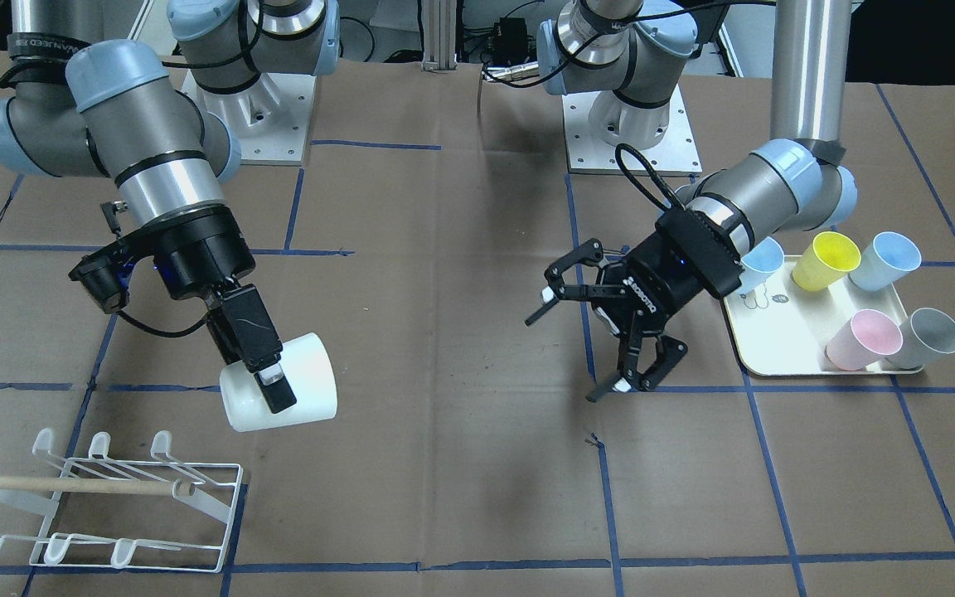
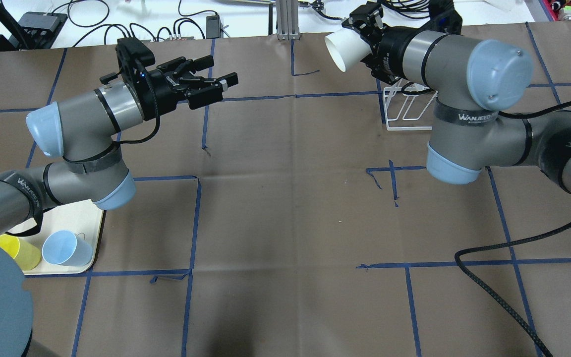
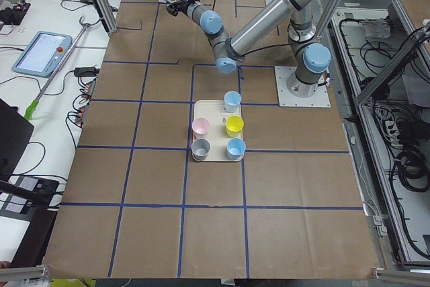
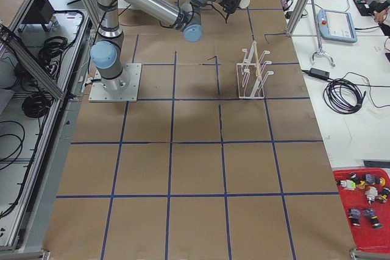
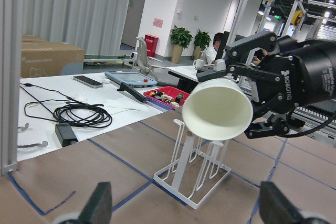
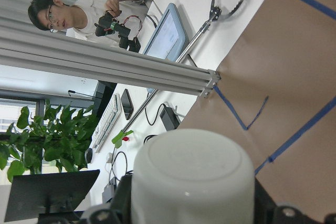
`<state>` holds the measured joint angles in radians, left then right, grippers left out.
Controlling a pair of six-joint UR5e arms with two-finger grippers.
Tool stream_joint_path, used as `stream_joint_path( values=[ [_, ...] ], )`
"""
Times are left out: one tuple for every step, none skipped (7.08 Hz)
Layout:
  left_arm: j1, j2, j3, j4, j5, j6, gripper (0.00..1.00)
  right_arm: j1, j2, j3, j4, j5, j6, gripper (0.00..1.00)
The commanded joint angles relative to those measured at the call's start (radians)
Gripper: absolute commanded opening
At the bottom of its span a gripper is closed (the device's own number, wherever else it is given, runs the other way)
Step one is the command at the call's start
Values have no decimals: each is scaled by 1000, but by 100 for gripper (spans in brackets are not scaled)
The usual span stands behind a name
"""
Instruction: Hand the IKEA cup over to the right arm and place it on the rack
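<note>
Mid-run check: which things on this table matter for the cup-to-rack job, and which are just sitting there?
In the job:
white cup, gripped by the right gripper; rack, no cup on it yet; left gripper, open and empty.

Just lying about:
tray; on it a yellow cup, pink cup, grey cup and two blue cups.

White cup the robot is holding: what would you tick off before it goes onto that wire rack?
1. Right end effector gripping the white cup: ok, the cup is held off the table.
2. Left end effector clear of the cup: ok, it is open, empty and apart from it.
3. Rack standing on the table: ok.
4. Rack pegs free: ok, no cup on any.
5. Cup above a peg: not ok, it hangs off to the rack's side.
6. Cup mouth facing down: not ok, it lies sideways, mouth toward the left arm.
</note>
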<state>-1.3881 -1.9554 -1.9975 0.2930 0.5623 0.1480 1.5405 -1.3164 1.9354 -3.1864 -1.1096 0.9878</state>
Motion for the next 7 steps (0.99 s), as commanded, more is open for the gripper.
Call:
stream_joint_path(
  values=[
    [-28,13,83,-252,350,-22,98,-29,61,-51,-4,-57,-362,14],
    [-81,38,135,-444,548,-22,98,-46,77,-87,-4,-161,-569,15],
    [-139,68,208,-691,750,-24,98,-52,98,-108,-7,-194,-691,15],
    [-185,94,283,-970,889,-27,99,-59,129,-133,-51,-258,-756,15],
    [-196,117,343,-1220,931,-39,99,-69,175,-163,-114,-280,-802,16],
    [-197,147,389,-1428,964,-41,99,-83,242,-205,-163,-280,-848,17],
    [-195,188,425,-1603,1017,-41,99,-104,308,-251,-284,-282,-938,22]
  ],
)
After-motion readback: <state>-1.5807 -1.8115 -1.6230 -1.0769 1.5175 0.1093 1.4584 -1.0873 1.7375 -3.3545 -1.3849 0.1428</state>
